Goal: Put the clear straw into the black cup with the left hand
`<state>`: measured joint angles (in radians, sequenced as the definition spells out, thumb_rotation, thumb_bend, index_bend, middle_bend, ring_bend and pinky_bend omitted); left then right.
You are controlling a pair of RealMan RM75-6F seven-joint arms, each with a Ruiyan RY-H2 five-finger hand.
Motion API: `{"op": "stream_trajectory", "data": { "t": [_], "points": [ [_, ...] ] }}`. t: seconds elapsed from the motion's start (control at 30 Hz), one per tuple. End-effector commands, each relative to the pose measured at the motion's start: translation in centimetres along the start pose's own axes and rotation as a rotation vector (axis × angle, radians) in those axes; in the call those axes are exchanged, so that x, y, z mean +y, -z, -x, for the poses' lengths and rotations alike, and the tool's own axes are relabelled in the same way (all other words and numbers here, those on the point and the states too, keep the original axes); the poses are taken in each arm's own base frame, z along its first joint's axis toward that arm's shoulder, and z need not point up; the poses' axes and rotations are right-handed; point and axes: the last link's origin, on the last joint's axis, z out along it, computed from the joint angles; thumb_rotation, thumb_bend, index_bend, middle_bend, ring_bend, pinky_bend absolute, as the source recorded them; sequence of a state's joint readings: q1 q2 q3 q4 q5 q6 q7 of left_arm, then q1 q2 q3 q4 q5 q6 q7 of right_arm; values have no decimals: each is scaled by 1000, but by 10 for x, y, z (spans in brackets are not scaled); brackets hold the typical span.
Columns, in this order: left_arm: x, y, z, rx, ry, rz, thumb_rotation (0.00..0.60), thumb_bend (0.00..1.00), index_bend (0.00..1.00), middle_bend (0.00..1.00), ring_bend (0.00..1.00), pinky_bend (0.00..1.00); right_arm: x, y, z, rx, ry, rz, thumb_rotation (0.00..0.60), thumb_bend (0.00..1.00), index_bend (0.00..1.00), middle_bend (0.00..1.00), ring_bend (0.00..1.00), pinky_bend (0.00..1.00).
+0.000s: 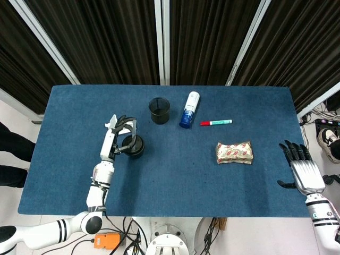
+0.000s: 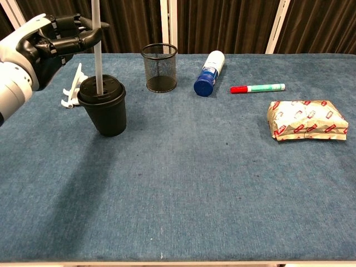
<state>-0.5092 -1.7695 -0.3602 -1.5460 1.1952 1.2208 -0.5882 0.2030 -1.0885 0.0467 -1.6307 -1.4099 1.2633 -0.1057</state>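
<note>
The black cup [image 2: 104, 109] with its lid stands upright at the left of the blue table [image 2: 183, 183]. The clear straw [image 2: 97, 61] stands vertically with its lower end at the lid, not yet in the hole. My left hand [image 2: 51, 43] is up and to the left of the cup, and its fingertips [image 2: 89, 32] pinch the straw well above the lid. In the head view the left hand [image 1: 119, 135] sits right beside the cup [image 1: 135, 146]. My right hand [image 1: 300, 170] hovers open, fingers spread, off the table's right front corner, holding nothing.
A white plastic clip [image 2: 72, 89] lies just behind the cup. Further back stand a black mesh pen holder [image 2: 159, 68], a blue and white bottle [image 2: 209, 72] on its side and a red-capped marker [image 2: 257, 88]. A patterned snack packet [image 2: 306, 119] lies at the right.
</note>
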Motion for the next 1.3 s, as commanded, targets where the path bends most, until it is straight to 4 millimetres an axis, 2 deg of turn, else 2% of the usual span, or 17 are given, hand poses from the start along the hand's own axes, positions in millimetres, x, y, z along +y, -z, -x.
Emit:
{"op": "stream_trajectory", "data": {
  "t": [0.03, 0.33, 0.5, 0.63, 0.8, 0.9, 1.0, 1.17, 1.3],
  "points": [
    [-2, 0, 0, -1, -5, -3, 600, 390, 569, 250, 1, 0, 0, 0, 0, 1, -1, 0, 600, 33, 0, 11, 0, 21],
    [-8, 2, -2, -2, -55, 4, 600, 386, 480, 242, 0, 0, 0, 0, -1, 5, -2, 1, 600, 33, 0, 11, 0, 21],
    [-8, 5, -4, -6, -91, 12, 600, 387, 378, 227, 0, 0, 1, 0, -1, 7, -7, 2, 600, 33, 0, 11, 0, 21],
    [-8, 8, -7, -8, -106, 13, 600, 387, 354, 224, 0, 0, 1, 0, -1, 8, -10, 1, 600, 33, 0, 11, 0, 21],
    [-4, 14, -19, -16, -169, 37, 600, 386, 236, 182, 0, 0, 1, 0, -3, 14, -10, 0, 600, 34, 0, 11, 0, 21],
    [3, 22, -41, -1, -263, 56, 600, 384, 226, 178, 0, 0, 4, 0, -7, 29, -13, 8, 600, 33, 0, 11, 0, 21],
    [9, 32, -75, 11, -415, 41, 600, 374, 226, 178, 0, 0, 8, 1, -13, 47, -22, 15, 600, 34, 0, 11, 0, 21],
    [14, 61, -146, 36, -870, -49, 600, 344, 226, 178, 0, 0, 14, 2, -20, 78, -42, 16, 600, 33, 0, 11, 0, 21],
    [16, 88, -183, 59, -1185, -125, 600, 293, 226, 178, 0, 0, 13, 3, -23, 105, -68, -6, 600, 33, 0, 11, 0, 21]
  ]
}}
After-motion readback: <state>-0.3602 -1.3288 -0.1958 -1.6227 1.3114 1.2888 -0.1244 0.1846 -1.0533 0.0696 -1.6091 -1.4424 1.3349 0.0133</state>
